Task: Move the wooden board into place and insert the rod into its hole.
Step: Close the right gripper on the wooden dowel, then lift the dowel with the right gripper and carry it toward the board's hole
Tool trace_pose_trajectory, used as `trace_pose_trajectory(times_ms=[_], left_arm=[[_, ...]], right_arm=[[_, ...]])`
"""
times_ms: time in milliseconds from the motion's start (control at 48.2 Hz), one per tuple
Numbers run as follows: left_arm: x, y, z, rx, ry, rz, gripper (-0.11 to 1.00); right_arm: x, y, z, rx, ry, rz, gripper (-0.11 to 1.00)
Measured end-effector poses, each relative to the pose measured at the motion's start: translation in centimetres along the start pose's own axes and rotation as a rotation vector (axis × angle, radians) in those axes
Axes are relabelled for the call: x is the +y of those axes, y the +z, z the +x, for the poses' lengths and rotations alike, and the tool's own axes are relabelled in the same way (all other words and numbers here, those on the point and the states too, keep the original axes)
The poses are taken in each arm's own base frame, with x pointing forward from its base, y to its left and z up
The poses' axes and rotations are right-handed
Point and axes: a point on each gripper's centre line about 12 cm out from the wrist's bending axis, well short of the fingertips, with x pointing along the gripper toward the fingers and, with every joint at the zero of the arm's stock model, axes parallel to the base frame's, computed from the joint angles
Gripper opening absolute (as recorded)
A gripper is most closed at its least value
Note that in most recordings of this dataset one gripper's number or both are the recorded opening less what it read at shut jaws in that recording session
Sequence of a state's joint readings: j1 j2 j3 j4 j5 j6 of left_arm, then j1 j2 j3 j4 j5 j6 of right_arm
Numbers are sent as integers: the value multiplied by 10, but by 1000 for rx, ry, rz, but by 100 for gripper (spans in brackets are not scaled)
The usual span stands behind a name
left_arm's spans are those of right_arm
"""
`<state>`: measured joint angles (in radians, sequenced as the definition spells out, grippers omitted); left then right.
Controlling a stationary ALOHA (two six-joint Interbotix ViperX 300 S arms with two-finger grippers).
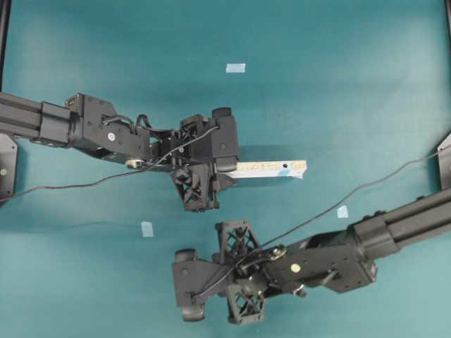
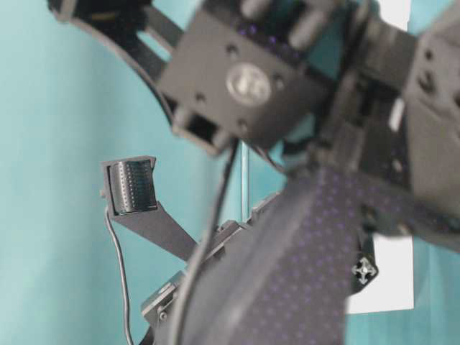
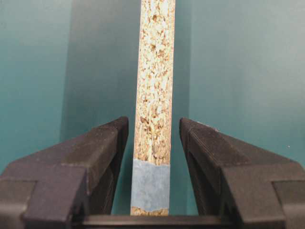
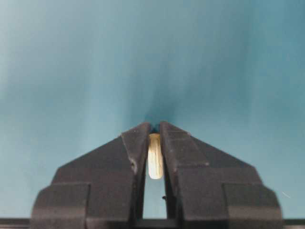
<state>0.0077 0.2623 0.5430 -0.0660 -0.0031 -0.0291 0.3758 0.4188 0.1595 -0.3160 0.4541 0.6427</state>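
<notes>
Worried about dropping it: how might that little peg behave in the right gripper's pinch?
The rod looks ribbed, so probably grippy, and rigid. Being round, it would likely roll if released. The right gripper pinches it near the fingertips, so it may pivot.

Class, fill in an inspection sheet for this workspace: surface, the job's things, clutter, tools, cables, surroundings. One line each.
Surface: teal table, bare parts look clean.
Job's things: board on edge, its hole near the free end; rod pinched in the right tool.
Clutter: blue tape squares stuck to the table.
Tools: left tool straddles the board, a gap showing at each side; right tool shut on the rod.
Cables: a black cable trails from each arm.
Surroundings: dark frame posts at the table's edges; table-level view mostly blocked by arms.
</notes>
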Motion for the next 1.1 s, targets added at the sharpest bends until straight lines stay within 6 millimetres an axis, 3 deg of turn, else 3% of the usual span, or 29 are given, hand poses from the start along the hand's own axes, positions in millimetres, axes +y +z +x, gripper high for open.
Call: trace_pose_trajectory(times_ms=[519,706,1100], left_arm=[[0,-1,0,2,0,0,50],[-2,-1,0,3,-3,2,50],[-6,-4,0,9,-10,11,50]], right_arm=[[-32,-3,-78,-284,144,-11,8],[-44,-12,-94,-334,168,4,8],[-79,-4,-128,-510,203,66,8]])
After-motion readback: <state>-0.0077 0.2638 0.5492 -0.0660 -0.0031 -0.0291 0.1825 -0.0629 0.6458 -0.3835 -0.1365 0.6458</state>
